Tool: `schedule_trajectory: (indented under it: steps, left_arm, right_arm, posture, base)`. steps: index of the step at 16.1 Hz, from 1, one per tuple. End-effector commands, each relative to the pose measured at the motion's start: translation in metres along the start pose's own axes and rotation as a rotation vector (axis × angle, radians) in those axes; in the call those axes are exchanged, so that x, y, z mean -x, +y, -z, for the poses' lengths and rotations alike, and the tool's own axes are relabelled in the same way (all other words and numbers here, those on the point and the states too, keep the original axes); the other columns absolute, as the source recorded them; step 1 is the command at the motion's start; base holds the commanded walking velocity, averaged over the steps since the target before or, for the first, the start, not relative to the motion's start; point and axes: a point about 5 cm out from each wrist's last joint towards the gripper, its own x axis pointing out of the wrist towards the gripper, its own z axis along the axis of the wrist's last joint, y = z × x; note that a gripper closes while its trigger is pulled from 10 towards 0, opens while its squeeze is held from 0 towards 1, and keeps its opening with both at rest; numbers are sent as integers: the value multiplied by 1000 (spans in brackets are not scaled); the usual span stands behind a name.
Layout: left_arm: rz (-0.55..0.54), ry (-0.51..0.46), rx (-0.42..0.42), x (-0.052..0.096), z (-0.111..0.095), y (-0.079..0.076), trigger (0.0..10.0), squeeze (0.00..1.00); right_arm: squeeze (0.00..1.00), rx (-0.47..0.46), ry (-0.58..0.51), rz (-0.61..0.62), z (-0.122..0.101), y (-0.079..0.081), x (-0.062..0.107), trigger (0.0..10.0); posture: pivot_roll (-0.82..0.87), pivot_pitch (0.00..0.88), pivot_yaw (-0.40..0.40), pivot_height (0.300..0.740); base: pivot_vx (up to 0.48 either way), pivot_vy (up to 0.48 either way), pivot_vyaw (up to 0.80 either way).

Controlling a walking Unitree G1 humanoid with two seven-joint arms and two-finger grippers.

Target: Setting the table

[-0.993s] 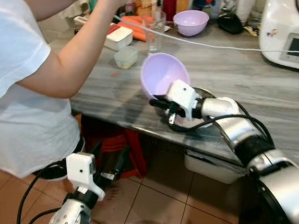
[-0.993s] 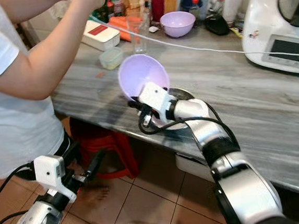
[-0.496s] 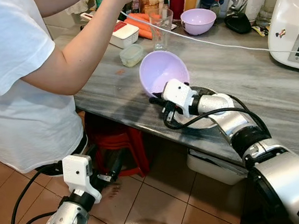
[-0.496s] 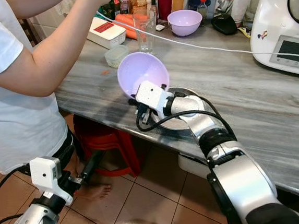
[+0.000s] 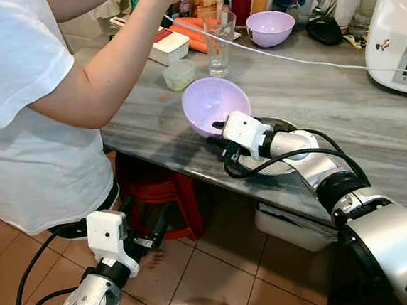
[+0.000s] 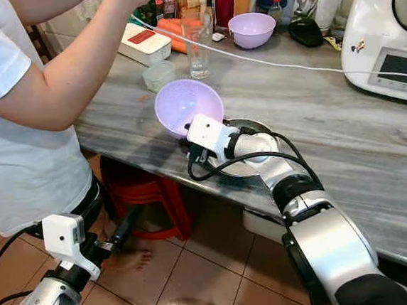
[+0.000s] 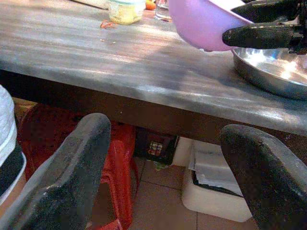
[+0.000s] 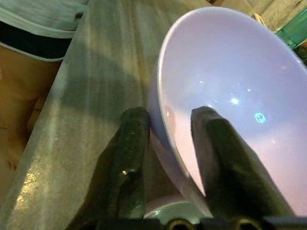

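A grey marble counter [image 5: 342,105] is stretched across the scene, and a person in a white T-shirt [image 5: 22,118] is stood at its left end with one arm reached out over it. At the far right of the counter a white kitchen machine [image 5: 401,28] is placed, and a white cable [image 5: 302,59] is run across the stone towards it. Under the counter a red plastic stool [image 5: 166,198] is seen on the tiled floor.

A lilac bowl [image 5: 214,106] is held tilted just above the counter near its front edge, its rim pinched by the right gripper [image 8: 168,124]: one finger is set inside the bowl and the other against the outer wall. Just beside the bowl, a round metal plate [image 7: 268,72] is laid on the counter under the right arm.

Further back, a second lilac bowl [image 5: 270,28], a drinking glass [image 5: 219,43], a small lidded tub [image 5: 181,74] and a white box [image 5: 168,46] are set out.

The left gripper [image 7: 168,177] is held at about counter height just off the front edge, its fingers spread wide with nothing between them.
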Motion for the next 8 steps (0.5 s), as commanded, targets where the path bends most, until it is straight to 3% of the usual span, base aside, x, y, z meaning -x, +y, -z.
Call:
schedule_trajectory:
  steps: [1, 8]
  left_arm:
    - [2, 8, -18, 1, -2, 0, 10000, 0]
    - [-8, 21, -20, 3, 1, 2, 10000, 0]
  right_arm:
    - [1000, 33, 5, 3, -4, -5, -1, 10000]
    - [1000, 83, 87, 81, 3, -9, -1, 10000]
  posture:
    - [151, 145, 31, 740]
    - [159, 140, 32, 740]
  base:
    - [0, 0, 0]
    - [0, 0, 0]
